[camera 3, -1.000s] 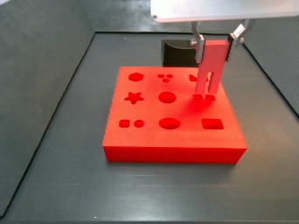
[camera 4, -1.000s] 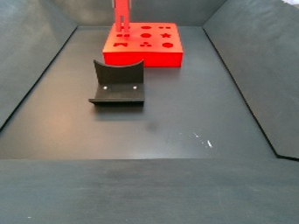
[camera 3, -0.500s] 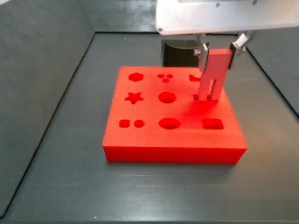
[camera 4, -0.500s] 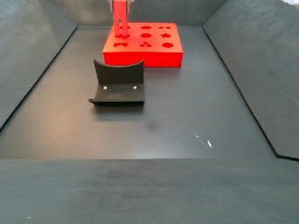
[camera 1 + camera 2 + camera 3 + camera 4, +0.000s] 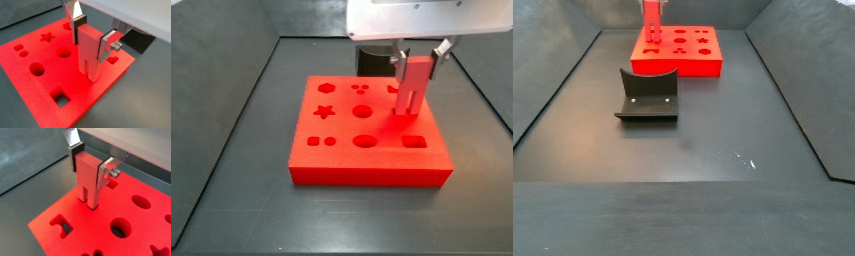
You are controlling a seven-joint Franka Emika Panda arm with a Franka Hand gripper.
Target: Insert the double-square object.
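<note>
The double-square object (image 5: pixel 89 55) is a slim red peg with two square legs at its lower end. It stands upright between the fingers of my gripper (image 5: pixel 93 35), which is shut on its upper part. Both wrist views show this; in the other one the gripper (image 5: pixel 91 163) holds the peg (image 5: pixel 89 183) the same way. The peg's lower end meets the top of the big red block (image 5: pixel 358 165) near its far right side, in a side view (image 5: pixel 413 85). I cannot tell how deep it sits. In a side view the peg (image 5: pixel 651 15) stands at the block's (image 5: pixel 687 66) left.
The block has several shaped holes, among them a star (image 5: pixel 323 112), a round one (image 5: pixel 365 141) and a square one (image 5: pixel 413 142). A dark grey curved stand (image 5: pixel 647 95) sits on the dark floor near the block. Dark walls enclose the floor.
The gripper has come down with the peg, bringing its lower end to the block's top. Over the last half second it has hardly moved.
</note>
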